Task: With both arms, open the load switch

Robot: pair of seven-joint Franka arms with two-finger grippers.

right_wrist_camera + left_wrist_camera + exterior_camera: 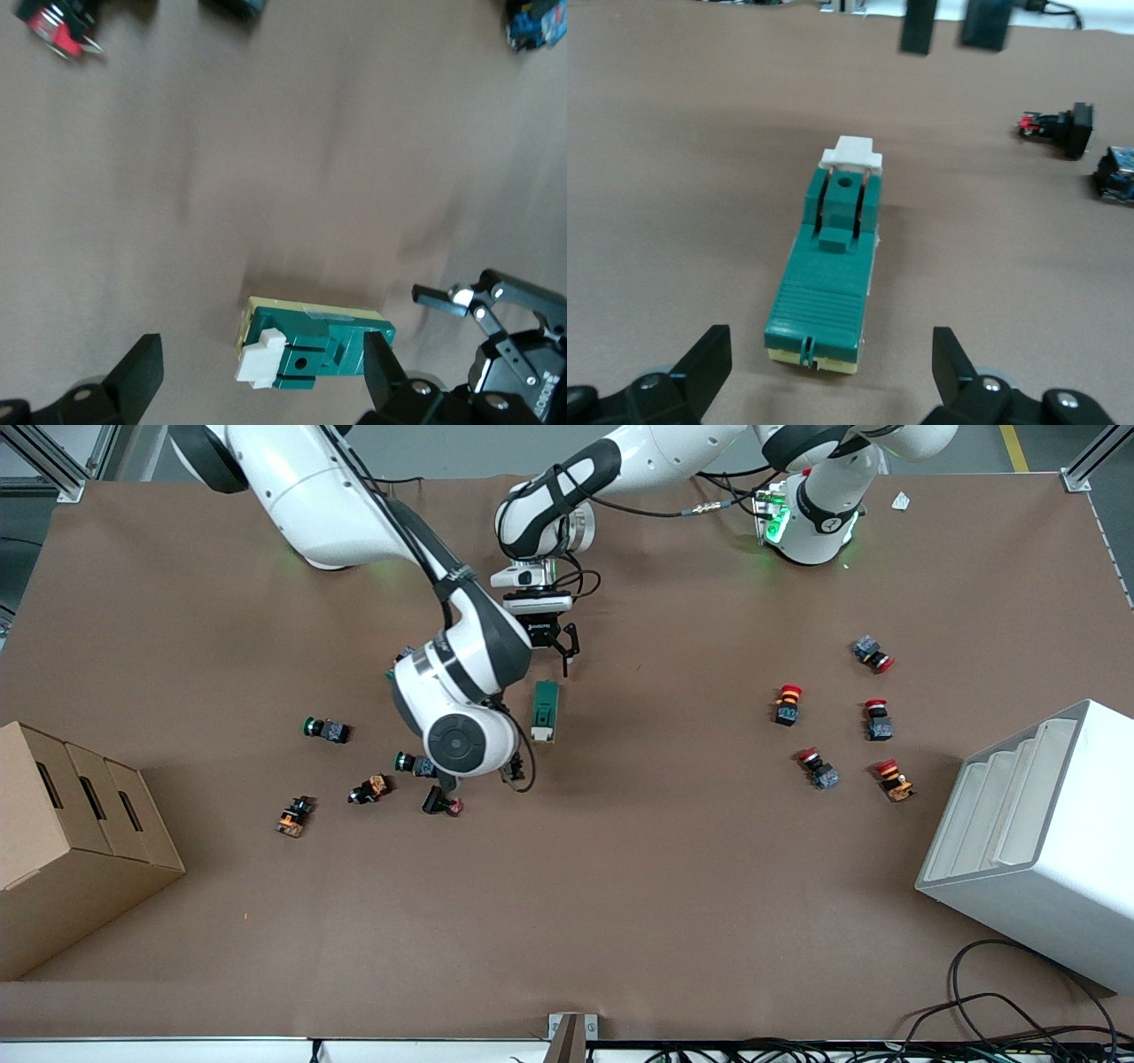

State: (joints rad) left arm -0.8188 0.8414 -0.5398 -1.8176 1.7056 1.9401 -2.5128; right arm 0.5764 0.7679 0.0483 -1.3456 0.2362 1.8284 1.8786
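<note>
- From the front camera my right tool (261, 376) is mostly hidden under its own white wrist; its wrist camera shows the fingers spread wide, empty, over the load switch (545, 711).
- My left tool (560, 642) hangs over the counter (620, 886) just beside the switch's end nearest the robot bases, fingers apart, holding nothing.
- The switch lies flat on the matte brown counter, mid-table, touching neither tool: a long dark-green ribbed plastic block on a cream base, with a white lever (850, 156) at the end nearest the front camera.
- Small push buttons (326, 730) nearby look blurred and partly cut off in both wrist cameras.
</note>
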